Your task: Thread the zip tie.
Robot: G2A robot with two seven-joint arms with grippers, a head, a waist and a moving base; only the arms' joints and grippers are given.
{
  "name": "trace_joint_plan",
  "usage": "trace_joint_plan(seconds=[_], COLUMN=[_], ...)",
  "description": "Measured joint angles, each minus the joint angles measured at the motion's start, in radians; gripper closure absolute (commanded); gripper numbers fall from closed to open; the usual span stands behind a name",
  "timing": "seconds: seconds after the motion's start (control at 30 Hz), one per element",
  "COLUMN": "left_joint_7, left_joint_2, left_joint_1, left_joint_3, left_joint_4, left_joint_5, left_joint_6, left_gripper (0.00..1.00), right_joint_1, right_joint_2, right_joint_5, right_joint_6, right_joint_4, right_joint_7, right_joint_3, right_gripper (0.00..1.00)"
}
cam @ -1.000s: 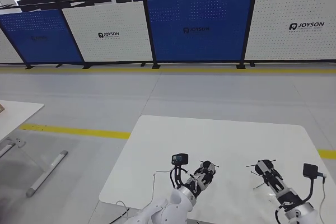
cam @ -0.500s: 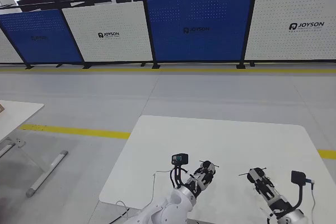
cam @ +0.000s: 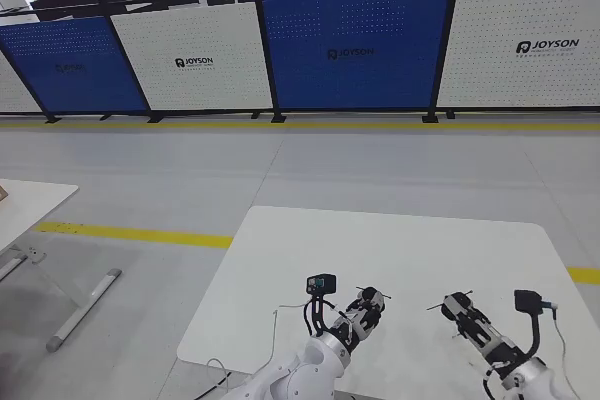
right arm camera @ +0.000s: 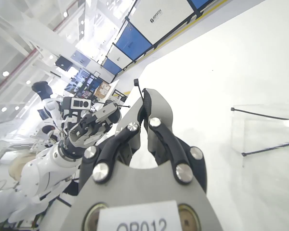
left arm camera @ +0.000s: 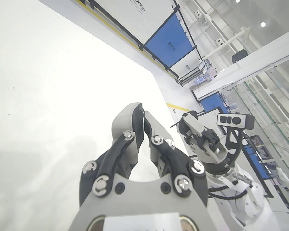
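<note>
My right gripper (right arm camera: 143,92) is shut on a black zip tie (right arm camera: 137,86), whose square head sticks up past the fingertips. In the top view this gripper (cam: 450,302) hovers over the front right of the white table (cam: 400,240). My left gripper (left arm camera: 143,112) is shut too. Seen from the right wrist, the left gripper (right arm camera: 114,108) has a thin black tie (right arm camera: 124,106) poking out sideways. From above, the left gripper (cam: 370,297) sits a short gap to the left of the right one. Both point at the table's far side.
A clear plastic box (right arm camera: 262,131) with two more black zip ties (right arm camera: 265,114) stands on the table beside the right gripper. A second white table (cam: 10,215) stands at the far left, across bare floor. Blue and white panels line the back.
The right arm has swung left, bringing its gripper and tie closer to the left gripper. The left arm has not moved.
</note>
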Motion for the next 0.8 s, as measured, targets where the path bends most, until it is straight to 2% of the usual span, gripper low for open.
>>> trace_joint_plan(seconds=[0.1, 0.37, 0.6, 0.7, 0.8], left_joint_7=[0.0, 0.0, 0.0, 0.0, 0.0], left_joint_2=[0.0, 0.0, 0.0, 0.0, 0.0], left_joint_1=[0.0, 0.0, 0.0, 0.0, 0.0], left_joint_3=[0.0, 0.0, 0.0, 0.0, 0.0], left_joint_4=[0.0, 0.0, 0.0, 0.0, 0.0], left_joint_5=[0.0, 0.0, 0.0, 0.0, 0.0], left_joint_6=[0.0, 0.0, 0.0, 0.0, 0.0], left_gripper=[1.0, 1.0, 1.0, 1.0, 1.0], right_joint_1=[0.025, 0.023, 0.017, 0.028, 0.048], right_joint_2=[-0.007, -0.009, -0.035, -0.046, -0.061], right_joint_5=[-0.012, -0.007, 0.01, -0.015, -0.1], right_joint_6=[-0.01, -0.018, -0.184, -0.188, -0.176], right_joint_4=[0.01, 0.011, 0.082, 0.095, 0.123], right_joint_7=[-0.006, -0.018, -0.206, -0.248, -0.297], right_joint_3=[-0.026, -0.028, -0.065, -0.098, -0.147], right_gripper=[1.0, 1.0, 1.0, 1.0, 1.0])
